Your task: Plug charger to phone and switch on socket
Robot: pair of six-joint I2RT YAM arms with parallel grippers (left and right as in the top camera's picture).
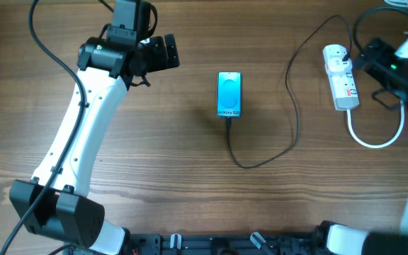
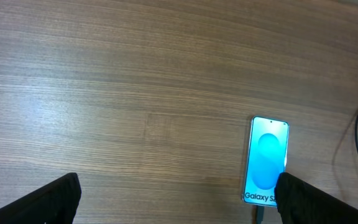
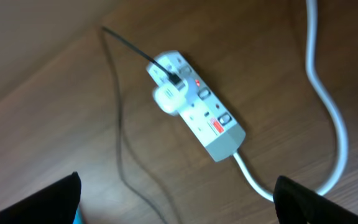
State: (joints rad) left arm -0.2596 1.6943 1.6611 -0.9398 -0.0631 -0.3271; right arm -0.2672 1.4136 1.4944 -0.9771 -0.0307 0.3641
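The phone (image 1: 229,93) lies screen-up mid-table, cyan screen lit; it also shows in the left wrist view (image 2: 267,160). The thin black charger cable (image 1: 292,134) runs from the phone's bottom edge, loops right and up to a white adapter (image 3: 169,96) plugged into the socket (image 1: 341,79). The socket (image 3: 211,124) shows small red markings. My left gripper (image 1: 167,53) is open and empty, left of the phone (image 2: 185,208). My right gripper (image 1: 367,60) is open and empty, just right of the socket and above it (image 3: 179,205).
The socket's thick white lead (image 1: 374,138) loops on the table at the far right and also shows in the right wrist view (image 3: 328,106). The table (image 1: 154,156) is bare wood. The arm bases stand at the front edge.
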